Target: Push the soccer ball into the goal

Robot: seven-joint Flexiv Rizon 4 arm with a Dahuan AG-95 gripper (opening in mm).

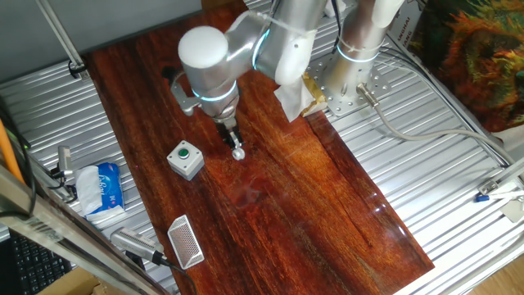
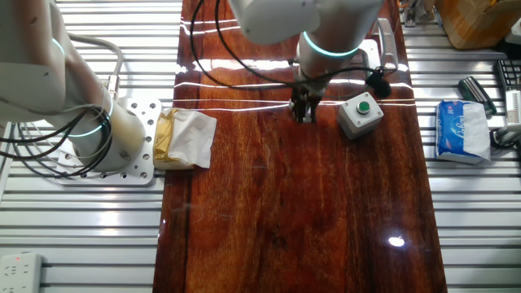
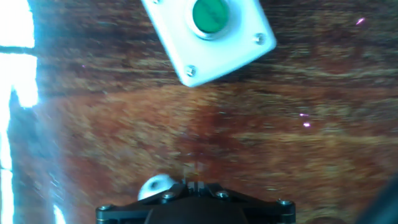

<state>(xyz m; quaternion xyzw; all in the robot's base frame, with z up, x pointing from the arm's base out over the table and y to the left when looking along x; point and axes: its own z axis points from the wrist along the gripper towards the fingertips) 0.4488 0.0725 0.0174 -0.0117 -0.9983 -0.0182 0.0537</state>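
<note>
Wooden table (image 1: 327, 213): long dark board running from upper left to lower right of one fixed view, glossy, with glare streaks. My arm (image 1: 278, 37): silver-grey, entering from the top centre of that view and bending down to the board. Tissue pack (image 1: 104, 188): blue and white, at the left edge, off the board. Button box (image 1: 186, 159): grey square with a green cap, left of centre, near my fingers but apart from them. Goal (image 1: 185, 242): small white frame with mesh, lower left, standing tilted at the board's near edge, well apart from the ball. My gripper (image 1: 232, 138): dark, pointing down at centre left; fingers look drawn together, though whether they are fully closed I cannot tell. Soccer ball (image 1: 238, 153): tiny, white, just below my fingertips and seemingly touching them; in the hand view a pale round shape at the bottom edge, left of centre, is probably it. Handling, by my judgement: very light, hard, free-rolling on the slick varnish, apt to skid or veer; no pinching, press a fingertip squarely behind its middle on the side away from the goal.
</note>
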